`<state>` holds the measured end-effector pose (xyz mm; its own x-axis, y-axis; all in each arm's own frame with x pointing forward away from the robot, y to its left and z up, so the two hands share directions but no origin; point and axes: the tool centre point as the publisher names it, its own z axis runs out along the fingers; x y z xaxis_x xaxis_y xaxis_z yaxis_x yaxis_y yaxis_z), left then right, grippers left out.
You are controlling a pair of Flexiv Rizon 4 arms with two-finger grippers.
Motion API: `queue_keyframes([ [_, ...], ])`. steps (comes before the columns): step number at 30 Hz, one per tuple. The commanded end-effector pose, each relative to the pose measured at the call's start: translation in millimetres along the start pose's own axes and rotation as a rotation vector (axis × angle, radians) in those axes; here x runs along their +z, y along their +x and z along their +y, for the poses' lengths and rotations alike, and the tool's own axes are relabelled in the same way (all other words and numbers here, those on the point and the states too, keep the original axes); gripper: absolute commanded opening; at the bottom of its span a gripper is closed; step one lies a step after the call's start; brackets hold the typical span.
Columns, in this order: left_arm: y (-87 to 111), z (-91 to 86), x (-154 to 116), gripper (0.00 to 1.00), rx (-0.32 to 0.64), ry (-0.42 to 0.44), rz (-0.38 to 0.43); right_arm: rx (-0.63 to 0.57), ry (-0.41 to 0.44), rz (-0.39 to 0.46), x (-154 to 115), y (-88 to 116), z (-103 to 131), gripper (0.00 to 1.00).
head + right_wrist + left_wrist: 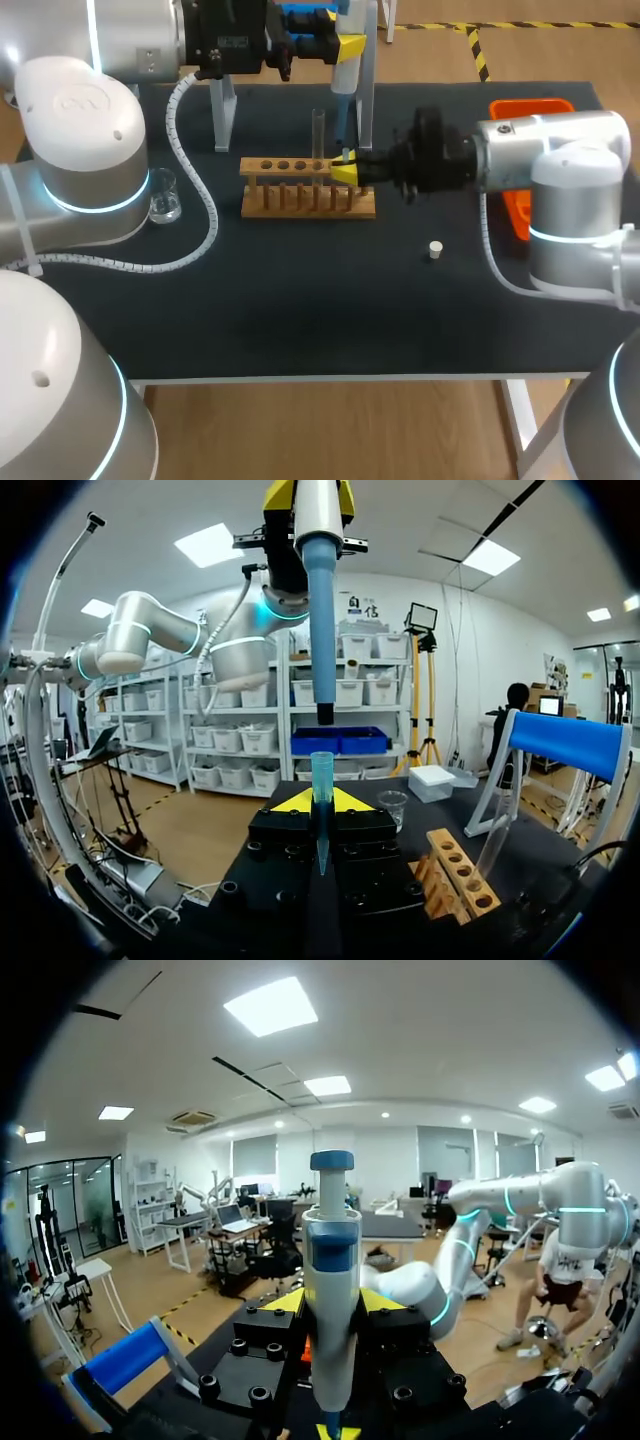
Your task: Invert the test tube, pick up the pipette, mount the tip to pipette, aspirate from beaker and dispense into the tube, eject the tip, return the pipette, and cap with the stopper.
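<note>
My left gripper [340,45] is shut on the white and blue pipette [344,72], held upright above the rack; in the left wrist view the pipette [331,1280] stands between the yellow fingertips [283,1303]. My right gripper [345,172] is shut on a pale pipette tip [321,780], held upright right under the pipette [318,630] with a small gap between them. A clear test tube [319,128] stands mouth up in the wooden rack [300,198]. The glass beaker [165,196] sits at the left. The white stopper [435,249] lies on the mat.
An orange bin [520,215] sits at the right edge behind my right arm. The white pipette stand [225,110] with a blue top [565,742] rises behind the rack. The left arm's white cable [205,215] trails across the mat beside the beaker.
</note>
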<state>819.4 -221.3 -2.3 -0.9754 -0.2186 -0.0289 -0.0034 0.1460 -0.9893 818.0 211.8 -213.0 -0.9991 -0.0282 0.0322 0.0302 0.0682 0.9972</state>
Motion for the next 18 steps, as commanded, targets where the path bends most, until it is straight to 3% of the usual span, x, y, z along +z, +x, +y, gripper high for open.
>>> queue_keyframes([
  [1, 0.3, -0.5, 0.9, 0.0, -0.001, 0.0, -0.003, 0.002, -0.003, -0.001, 7.6, -3.9, -1.6, 0.0],
  [18, 0.3, -0.5, 0.9, 0.0, -0.001, 0.0, -0.003, -0.021, -0.052, -0.016, 13.8, -3.3, 13.6, 0.0],
])
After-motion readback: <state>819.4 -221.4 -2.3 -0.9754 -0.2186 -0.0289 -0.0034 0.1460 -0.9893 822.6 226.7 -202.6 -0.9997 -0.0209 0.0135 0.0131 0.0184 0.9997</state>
